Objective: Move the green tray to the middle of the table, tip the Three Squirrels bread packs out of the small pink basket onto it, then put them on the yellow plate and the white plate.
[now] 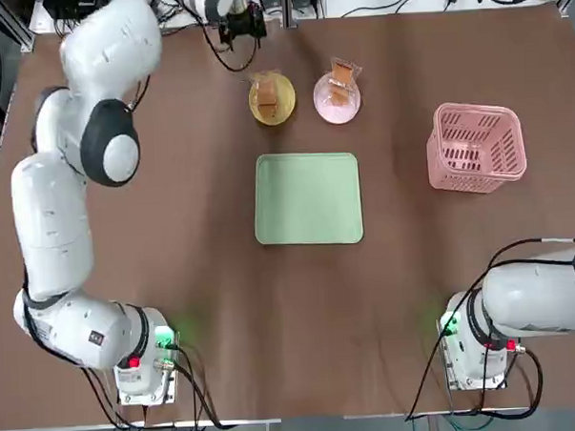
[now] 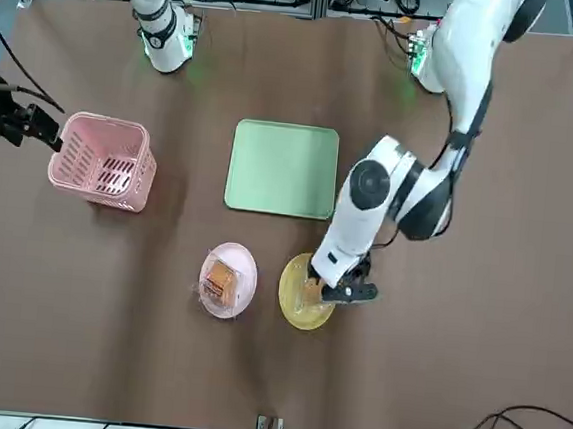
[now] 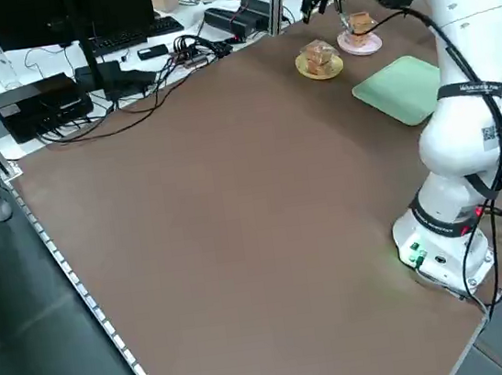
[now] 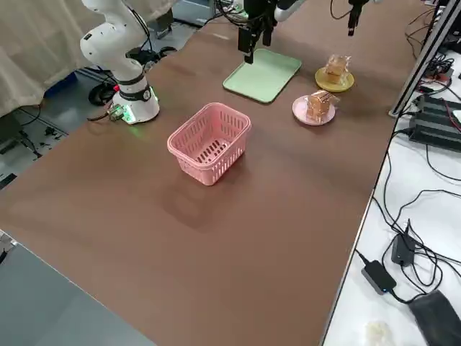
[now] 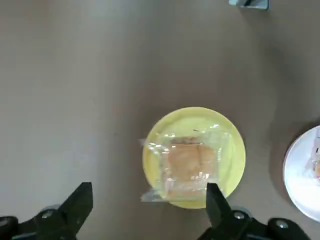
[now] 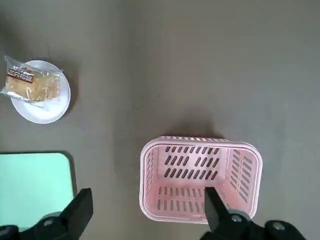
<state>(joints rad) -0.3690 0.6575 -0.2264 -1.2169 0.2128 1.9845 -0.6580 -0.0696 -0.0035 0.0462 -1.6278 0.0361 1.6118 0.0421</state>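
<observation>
Wide-open jaws of the left gripper hang over the yellow plate holding a clear-wrapped golden bread pack, while the right wrist view, jaws wide too, shows the pink basket empty.

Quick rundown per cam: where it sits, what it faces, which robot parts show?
Top: overhead; green tray, both arm bases.
Front: across table, facing robot; left gripper above yellow plate.
Left side: raised, diagonal; left arm.
Right side: raised, diagonal; pink basket.
Left wrist: down on yellow plate, fingers open.
Right wrist: down on basket, fingers open.
All six see a plate.
</observation>
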